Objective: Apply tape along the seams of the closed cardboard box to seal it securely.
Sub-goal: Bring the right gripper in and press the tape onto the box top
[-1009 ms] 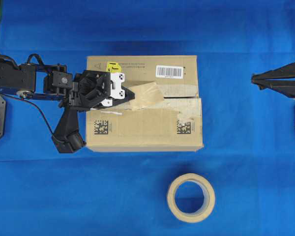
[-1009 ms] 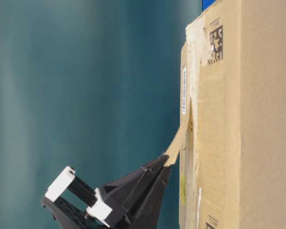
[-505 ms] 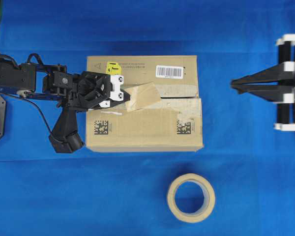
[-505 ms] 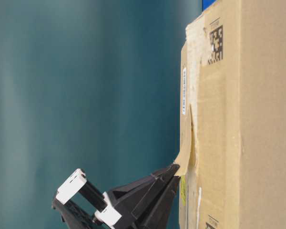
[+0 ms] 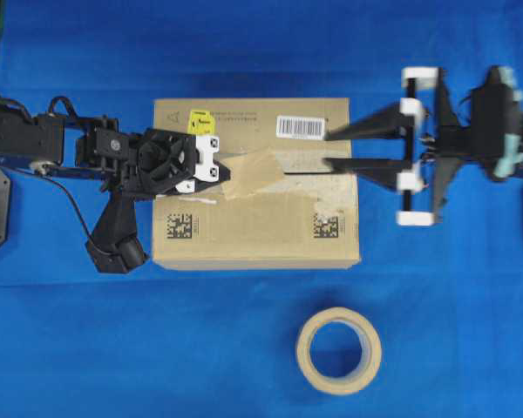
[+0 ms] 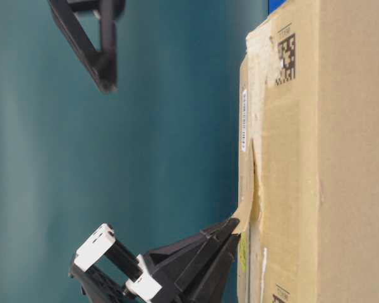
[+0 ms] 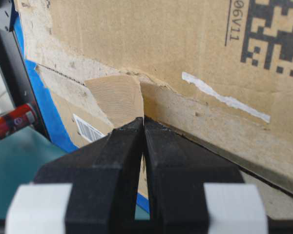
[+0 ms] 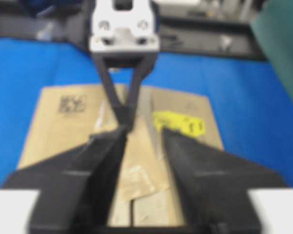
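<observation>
The left gripper [image 5: 223, 170] is clamping one end of the tape [image 5: 257, 171], which is lying lengthwise along the seam [image 5: 318, 173] atop the cardboard box [image 5: 244, 235]. The right gripper [image 5: 329, 149] is hovering above the box's opposite end, jaws apart.

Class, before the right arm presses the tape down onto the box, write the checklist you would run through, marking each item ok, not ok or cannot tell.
1. Left gripper shut on the tape: ok.
2. Tape lying over the seams of the cardboard box: ok at its far end; the held end is lifted, seen table-level.
3. Right gripper open: ok.
4. Right gripper above the box top, clear of it: ok.
5. Tape flat and bonded: not ok, not yet pressed.
6. Tape roll out of the way: ok, in front of the box.
</observation>
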